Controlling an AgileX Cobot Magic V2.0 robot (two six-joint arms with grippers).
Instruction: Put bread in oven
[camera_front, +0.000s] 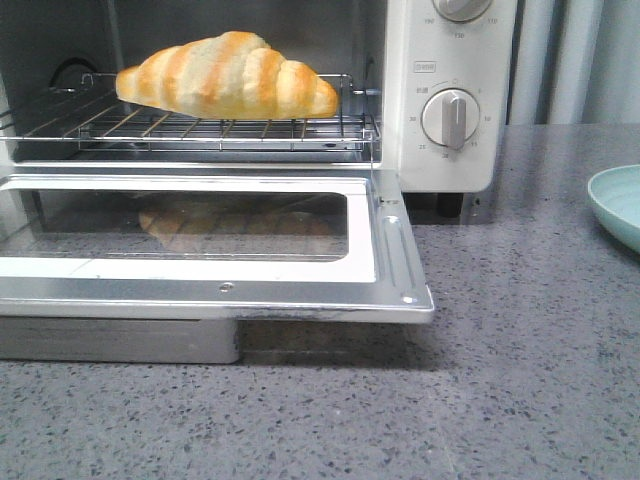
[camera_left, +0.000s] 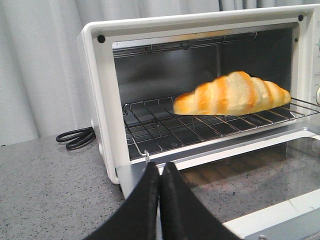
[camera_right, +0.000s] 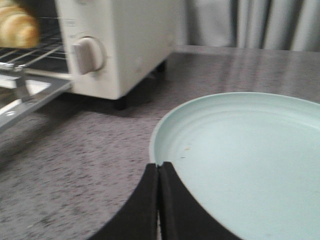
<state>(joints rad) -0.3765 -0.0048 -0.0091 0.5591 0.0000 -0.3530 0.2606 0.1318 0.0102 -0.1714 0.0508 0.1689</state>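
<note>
- Nearest the camera in the front view, a speckled grey counter (camera_front: 520, 400) stretches forward, with the oven's glass door (camera_front: 200, 240) dropped flat open above it; a faint reflection of the bread shows in the pane.
- The left gripper (camera_left: 159, 172), seen from its own wrist camera, has its black fingers pressed together and holds nothing; it sits just in front of the door's hinge side, near the oven's left wall.
- The right gripper (camera_right: 159, 172) is likewise clenched and empty, poised at the rim of a pale blue-green plate (camera_right: 250, 165) that lies toward the counter's right edge, well apart from the oven.
- Behind the door, the bread (camera_front: 228, 76), golden with cream stripes, lies on its side on the wire rack (camera_front: 200, 125), toward the rack's front and nearer the oven's right wall.
- The cream-white oven (camera_front: 450, 90) stands at the back left of the counter, a round dial (camera_front: 450, 117) on its right-hand panel.
- A coiled black cord (camera_left: 76, 137) rests on the counter beside the oven's left wall.
- Grey curtains (camera_left: 45, 65) hang behind.
</note>
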